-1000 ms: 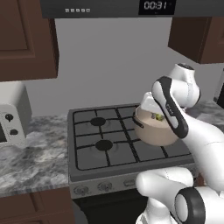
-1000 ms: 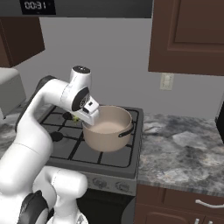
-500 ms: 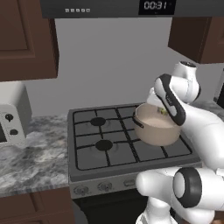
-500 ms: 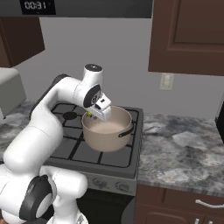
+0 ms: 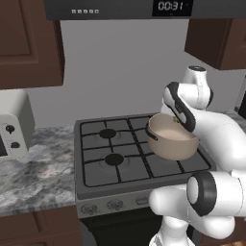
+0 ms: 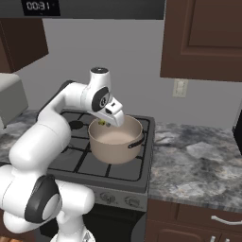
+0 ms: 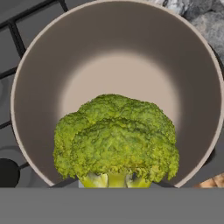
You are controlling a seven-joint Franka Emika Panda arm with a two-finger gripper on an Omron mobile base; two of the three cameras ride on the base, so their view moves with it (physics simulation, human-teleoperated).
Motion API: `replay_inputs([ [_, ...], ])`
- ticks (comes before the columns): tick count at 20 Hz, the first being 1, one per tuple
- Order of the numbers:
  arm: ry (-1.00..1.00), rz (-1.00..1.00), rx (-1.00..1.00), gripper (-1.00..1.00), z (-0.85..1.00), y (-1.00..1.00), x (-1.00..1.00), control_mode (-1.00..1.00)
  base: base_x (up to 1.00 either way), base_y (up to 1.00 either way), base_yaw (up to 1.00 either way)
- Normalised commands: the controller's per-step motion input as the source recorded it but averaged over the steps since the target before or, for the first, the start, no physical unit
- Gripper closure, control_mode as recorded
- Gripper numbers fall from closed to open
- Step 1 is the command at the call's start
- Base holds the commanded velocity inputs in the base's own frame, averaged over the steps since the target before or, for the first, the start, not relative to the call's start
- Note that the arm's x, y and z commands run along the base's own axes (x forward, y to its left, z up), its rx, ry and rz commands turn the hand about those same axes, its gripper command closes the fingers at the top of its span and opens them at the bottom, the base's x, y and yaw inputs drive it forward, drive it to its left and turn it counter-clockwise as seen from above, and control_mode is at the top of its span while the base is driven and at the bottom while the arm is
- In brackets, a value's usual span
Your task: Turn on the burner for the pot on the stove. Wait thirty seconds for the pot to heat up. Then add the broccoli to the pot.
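Observation:
The beige-tan pot (image 5: 173, 142) (image 6: 116, 143) stands on the front right burner of the grey gas stove (image 5: 110, 161) (image 6: 85, 163). My gripper (image 6: 106, 122) (image 7: 114, 181) hangs just above the pot's back left rim, shut on the broccoli (image 6: 101, 123) (image 7: 116, 140). In the hand view the green floret sits over the pot's pale inside (image 7: 122, 70), its stalk toward my fingers. In the left base view my forearm covers part of the hand. The front knobs (image 5: 115, 205) (image 6: 116, 198) line the stove's front.
A white boxy appliance (image 5: 12, 129) (image 6: 9, 99) stands on the counter left of the stove. Grey granite counter (image 6: 198, 160) runs to the right. Dark cabinets (image 6: 203, 38) hang above, and a clock reads 00:31 (image 5: 168, 6).
My wrist has swung right, carrying the broccoli from beside the pot's left edge to above its rim and inside. The pot has not moved.

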Motion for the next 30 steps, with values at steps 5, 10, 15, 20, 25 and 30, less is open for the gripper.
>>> replay_inputs([
  [5, 0.03, 0.00, -0.06, 1.00, -0.30, -0.11, 0.00, -1.00, 0.00, 0.00, 0.00],
  [10, 0.00, 0.08, 0.00, 1.00, -0.05, -0.03, 0.11, -1.00, 0.00, 0.00, 0.00],
  [15, 0.02, 0.00, 0.00, 1.00, 0.00, 0.00, 0.01, -1.00, 0.00, 0.00, 0.00],
  [20, 0.00, 0.00, 0.00, 1.00, 0.00, 0.00, 0.00, -1.00, 0.00, 0.00, 0.00],
  [25, 0.00, 0.00, 0.00, 1.00, 0.00, 0.00, 0.00, -1.00, 0.00, 0.00, 0.00],
  [30, 0.00, 0.00, 0.00, 1.00, 0.00, 0.00, 0.00, -1.00, 0.00, 0.00, 0.00],
])
